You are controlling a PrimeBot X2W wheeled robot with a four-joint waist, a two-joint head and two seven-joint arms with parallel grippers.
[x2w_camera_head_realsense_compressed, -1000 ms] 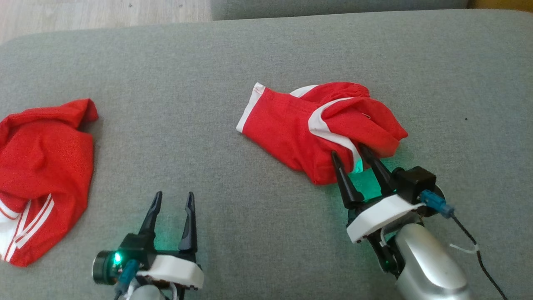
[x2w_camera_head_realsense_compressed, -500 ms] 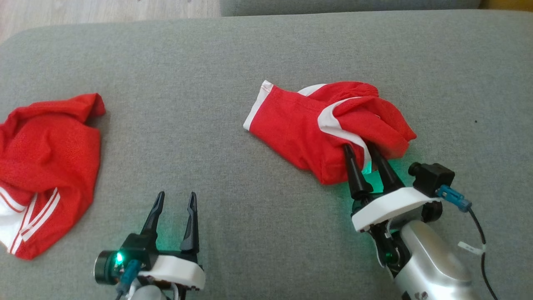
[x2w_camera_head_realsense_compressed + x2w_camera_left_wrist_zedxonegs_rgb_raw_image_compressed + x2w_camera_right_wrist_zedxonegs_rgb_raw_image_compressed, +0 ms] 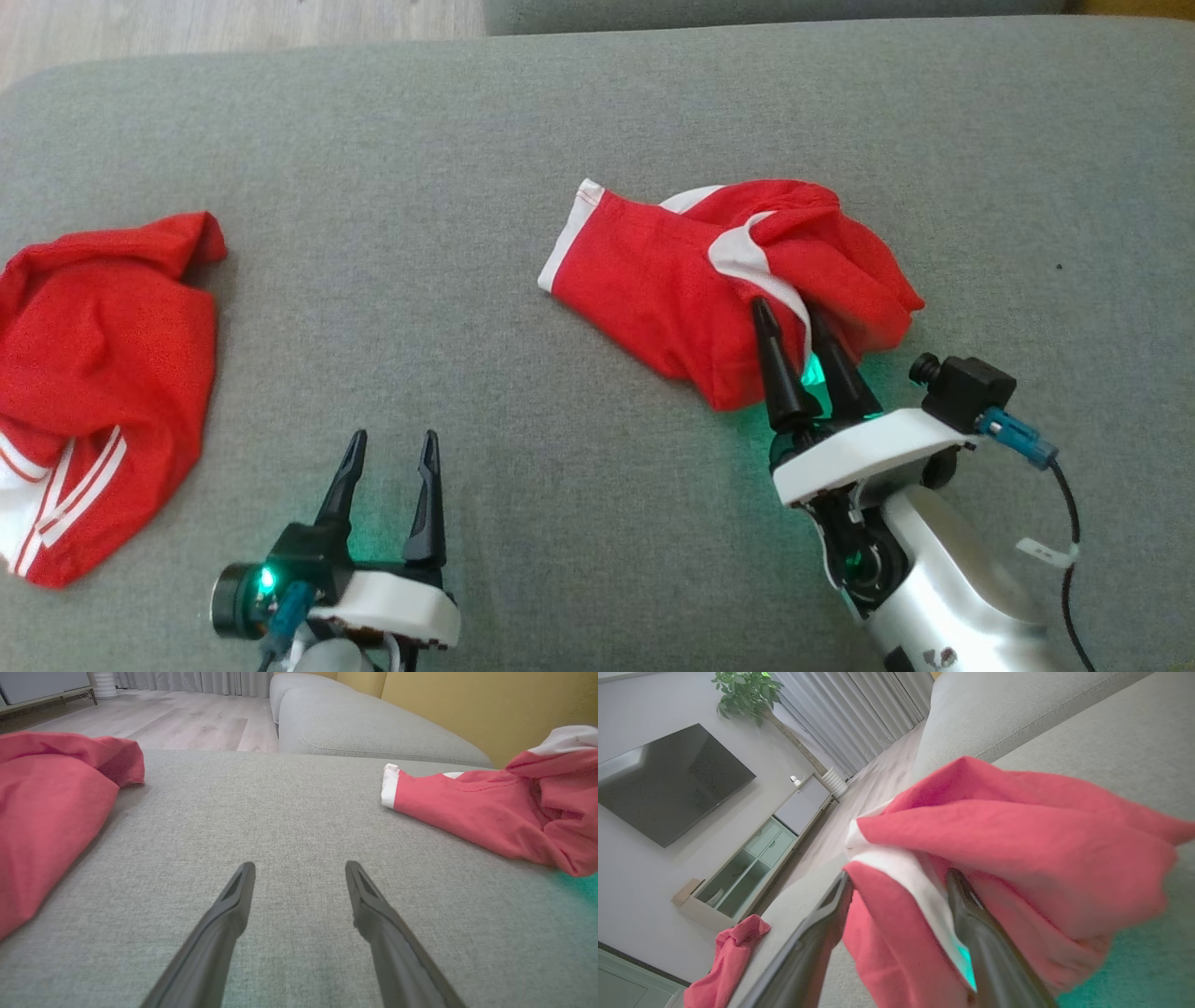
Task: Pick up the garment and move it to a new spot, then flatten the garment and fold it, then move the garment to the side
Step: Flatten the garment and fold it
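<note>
The garment (image 3: 672, 280) is red with white bands and lies crumpled on the grey sofa cushion (image 3: 467, 233), right of centre. My right gripper (image 3: 787, 310) stands open at the garment's near edge. Its two fingers straddle a raised fold with a white band, seen close up in the right wrist view, where red cloth (image 3: 1017, 849) lies between the jaws of the right gripper (image 3: 899, 875). My left gripper (image 3: 394, 437) is open near the front edge, over bare cushion, holding nothing. In the left wrist view, the left gripper (image 3: 300, 865) points across the cushion, with the garment (image 3: 467, 812) off to the right.
A second red garment (image 3: 103, 373) with white stripes lies bunched at the cushion's left edge. Bare cushion stretches between the two garments. Another sofa section (image 3: 373, 728) and a wooden floor (image 3: 187, 723) lie beyond the far edge.
My right gripper has pushed forward, its fingers reaching further over the garment's fold. The left gripper has stayed put. The head view shifted slightly.
</note>
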